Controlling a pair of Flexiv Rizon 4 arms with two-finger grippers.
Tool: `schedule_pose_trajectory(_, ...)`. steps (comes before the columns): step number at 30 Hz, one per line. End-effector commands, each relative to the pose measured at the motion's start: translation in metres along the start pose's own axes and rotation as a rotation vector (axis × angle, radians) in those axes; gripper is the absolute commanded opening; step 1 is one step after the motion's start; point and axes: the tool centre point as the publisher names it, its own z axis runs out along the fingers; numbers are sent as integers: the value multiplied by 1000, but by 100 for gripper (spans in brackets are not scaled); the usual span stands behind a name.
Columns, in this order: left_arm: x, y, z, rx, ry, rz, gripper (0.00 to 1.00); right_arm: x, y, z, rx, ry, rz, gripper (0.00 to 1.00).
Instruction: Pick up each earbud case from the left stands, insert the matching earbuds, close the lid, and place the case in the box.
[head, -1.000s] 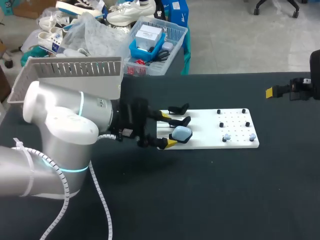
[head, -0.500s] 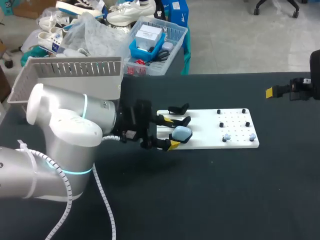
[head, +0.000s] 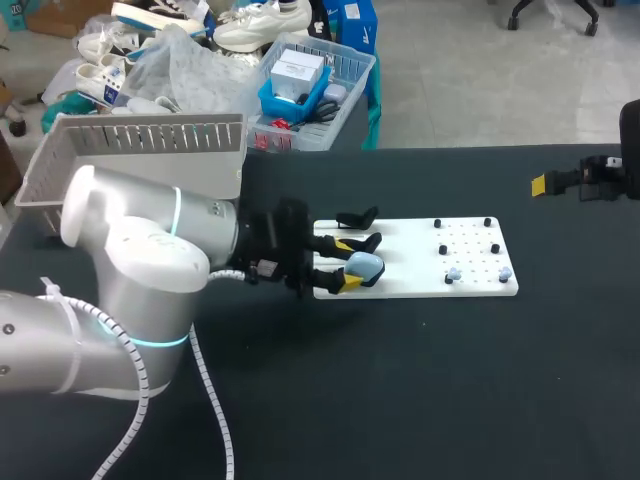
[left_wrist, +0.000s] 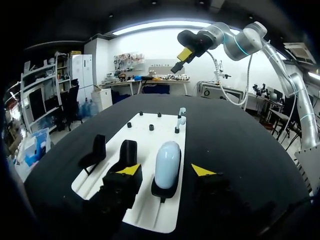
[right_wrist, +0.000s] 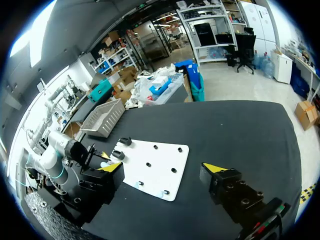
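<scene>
Left gripper (head: 347, 263) has slid forward to centre frame. Its spread yellow fingers now straddle the pale blue rounded earbud case (left_wrist: 167, 161), seated on its black stand (left_wrist: 163, 192), with no pinch yet. Closing looks next.

Near the middle of the head view, the earbud case (head: 366, 263) is smooth pale-blue plastic with a soft gloss. The black stands (head: 357, 217) look like matt plastic. They sit on a smooth white board (head: 470, 285). The table (head: 450, 380) is dull matt black. At lower left, the left arm (head: 130, 260) has a glossy white shell. The box (head: 140, 140) at upper left is pale slotted plastic.
</scene>
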Motion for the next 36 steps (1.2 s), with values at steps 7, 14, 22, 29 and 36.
schedule_pose_trajectory(7, 2, 0, 5, 6, 10, 2, 67, 0, -1, 0, -1, 0, -1, 100)
schedule_pose_trajectory(14, 4, 1, 8, 4, 16, -1, 61, 0, -1, 0, -1, 0, -1, 100)
schedule_pose_trajectory(22, 3, 4, 9, -20, 12, -14, 60, 0, -1, 0, -1, 0, -1, 100)
schedule_pose_trajectory(29, 5, 4, 9, -25, 13, -20, 40, 0, -1, 0, -1, 0, -1, 100)
schedule_pose_trajectory(36, 5, 3, 8, -23, 10, -24, 33, 0, -1, 0, -1, 0, -1, 100)
